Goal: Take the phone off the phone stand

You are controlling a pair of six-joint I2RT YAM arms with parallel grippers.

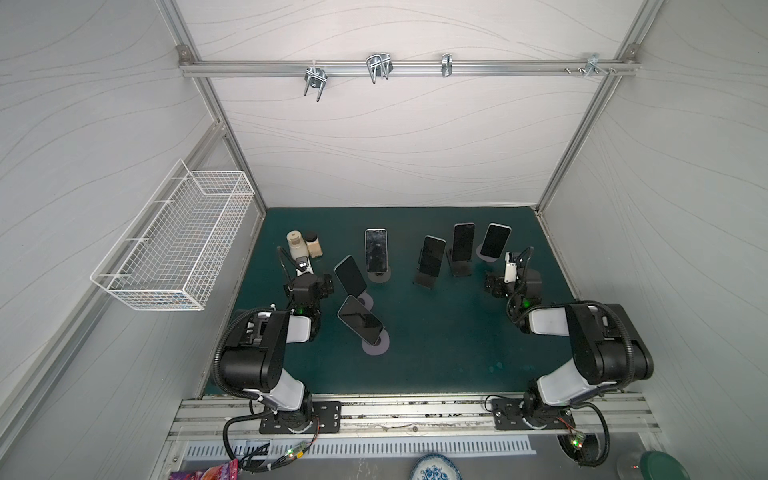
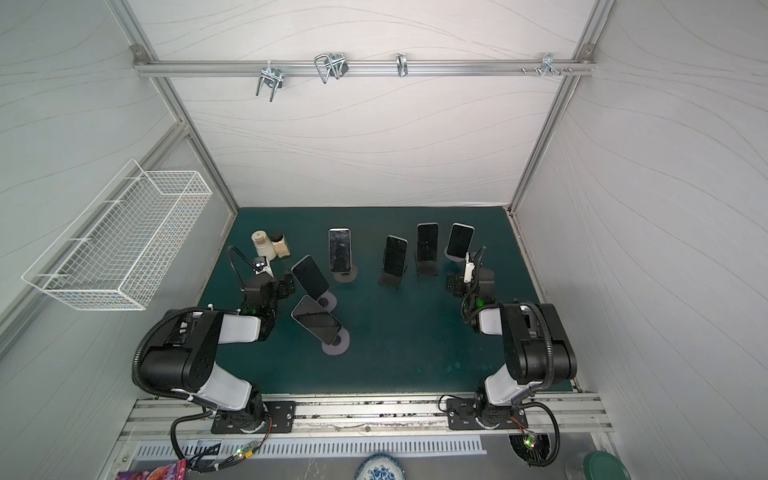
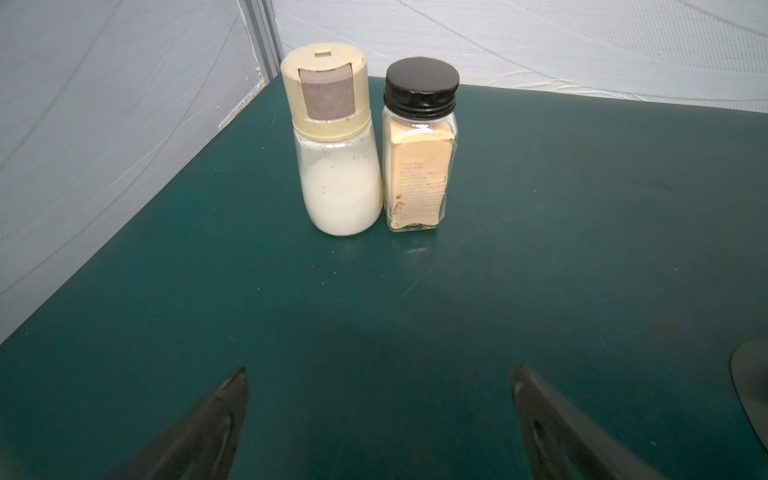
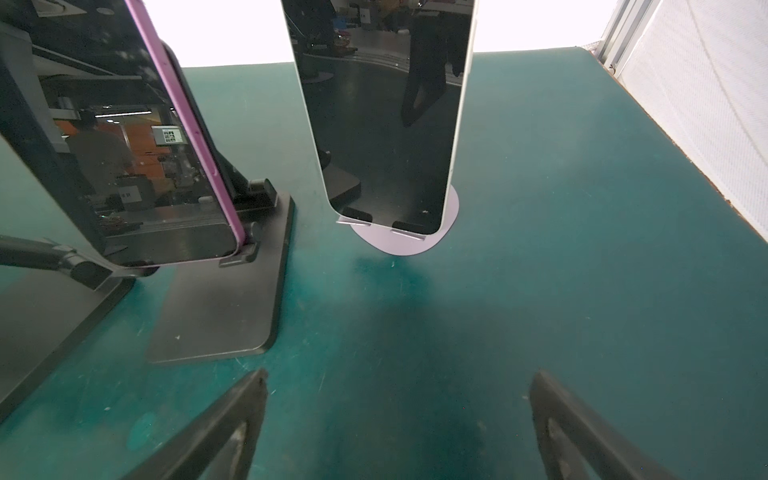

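Six phone/stand pairs on green mat (image 1: pixel 436 353), none lifted off.

Right gripper (image 4: pixel 400 374): fingers (image 4: pixel 232 428) spread wide, nothing between, low over mat on the right side. Straight ahead of it, far-right phone (image 4: pixel 386 124): screen toward gripper, leaned back, bottom edge seated in the two lips of lilac round stand (image 4: pixel 399 245). Clear gap between fingertips and that stand, no contact.

Just left of that, purple-edged phone (image 4: pixel 124 166) seated on black stand (image 4: pixel 220 316). Further left, dark phone (image 1: pixel 432 255) on folding stand (image 1: pixel 424 281).

Left gripper (image 3: pixel 379 374): also wide open, empty, low over mat on the left side. Facing the far-left corner: white shaker (image 3: pixel 338 187) and spice jar (image 3: pixel 417 178), upright, side by side, well ahead of fingertips.

Left group, in a top view: upright phone (image 1: pixel 376 249) farthest, tilted phone (image 1: pixel 350 275) nearer, nearest phone (image 1: pixel 360 320) lying flatter, each on a round base (image 1: pixel 380 277), just right of left gripper.
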